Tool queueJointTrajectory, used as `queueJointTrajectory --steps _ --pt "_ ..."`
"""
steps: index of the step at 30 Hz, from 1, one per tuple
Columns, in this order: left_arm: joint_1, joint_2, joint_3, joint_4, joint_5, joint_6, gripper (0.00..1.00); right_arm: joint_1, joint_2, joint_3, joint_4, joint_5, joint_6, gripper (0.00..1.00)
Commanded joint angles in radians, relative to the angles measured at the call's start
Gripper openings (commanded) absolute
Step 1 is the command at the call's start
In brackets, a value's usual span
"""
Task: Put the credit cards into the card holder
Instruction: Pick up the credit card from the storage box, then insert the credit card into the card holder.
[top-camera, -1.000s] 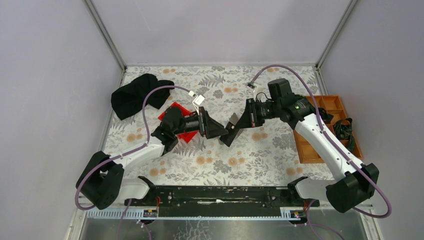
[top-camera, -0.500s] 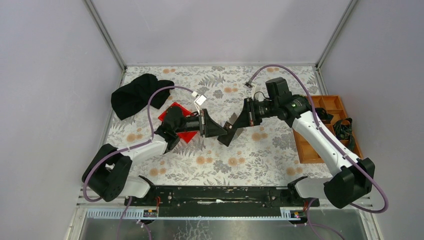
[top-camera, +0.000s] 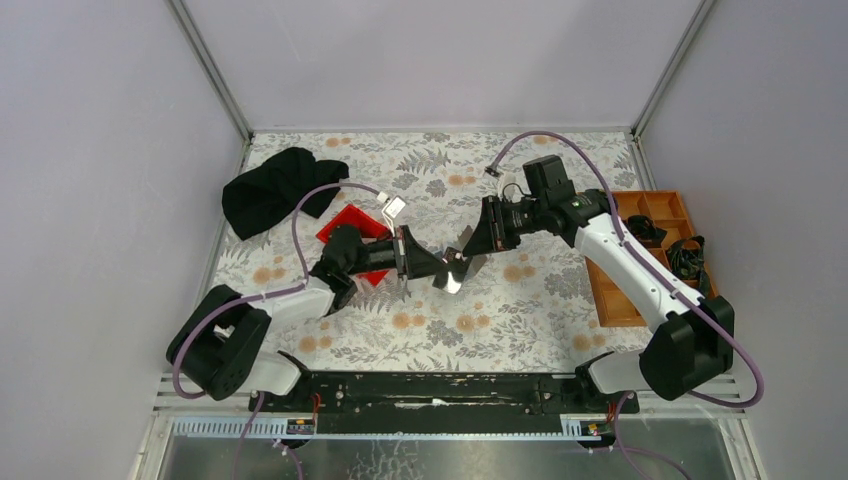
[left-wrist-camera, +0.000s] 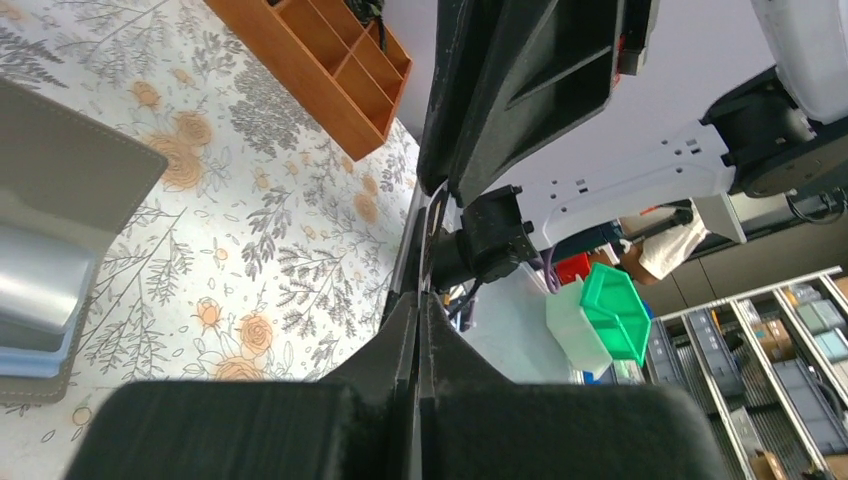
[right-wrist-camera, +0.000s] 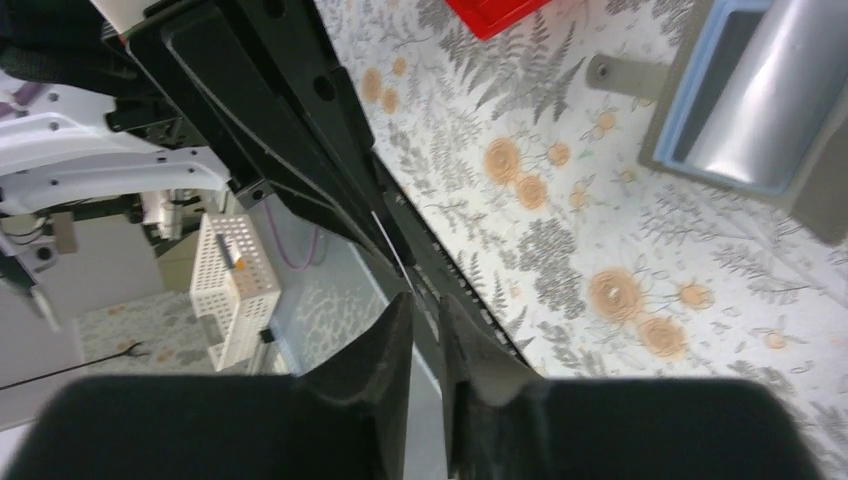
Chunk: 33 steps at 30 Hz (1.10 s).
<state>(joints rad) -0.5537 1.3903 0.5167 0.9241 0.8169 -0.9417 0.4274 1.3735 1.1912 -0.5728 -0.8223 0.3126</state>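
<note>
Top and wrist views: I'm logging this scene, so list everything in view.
flat grey folding card holder: one, grey, open on the cloth beneath the grippers
silvery plastic credit card: one, in the holder
light blue plastic credit card: one, in the holder too
third card: seemingly one, colour unclear, edge-on between the grippers
red plastic bin: one, red, left of centre, partly under the left arm
crumpled black cloth: one, black, far left
orange compartment tray: one, orange, right edge
black tangled items: two, black, in the tray
floral tablecloth: one, grey-and-orange print
left gripper: shut on the third card
right gripper: fingertips at that card, grip unclear
</note>
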Motion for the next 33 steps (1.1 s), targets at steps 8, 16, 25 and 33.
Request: queueJointTrajectory --steps 8,16,25,33 --pt "-0.034 -0.117 -0.04 -0.313 -0.467 0.119 0.0 -0.002 -0.011 0.048 0.091 0.222 0.027 0.47" --pt "-0.171 -0.079 0.013 -0.512 -0.85 0.087 0.0 0.013 0.061 0.039 0.102 0.378 -0.003 0.46" --pt "-0.28 -0.002 0.103 -0.684 -1.118 0.012 0.0 0.057 0.202 0.047 0.137 0.47 -0.025 0.16" --pt "-0.293 0.02 0.108 -0.734 -1.256 -0.063 0.0 0.08 0.298 0.064 0.158 0.54 -0.042 0.05"
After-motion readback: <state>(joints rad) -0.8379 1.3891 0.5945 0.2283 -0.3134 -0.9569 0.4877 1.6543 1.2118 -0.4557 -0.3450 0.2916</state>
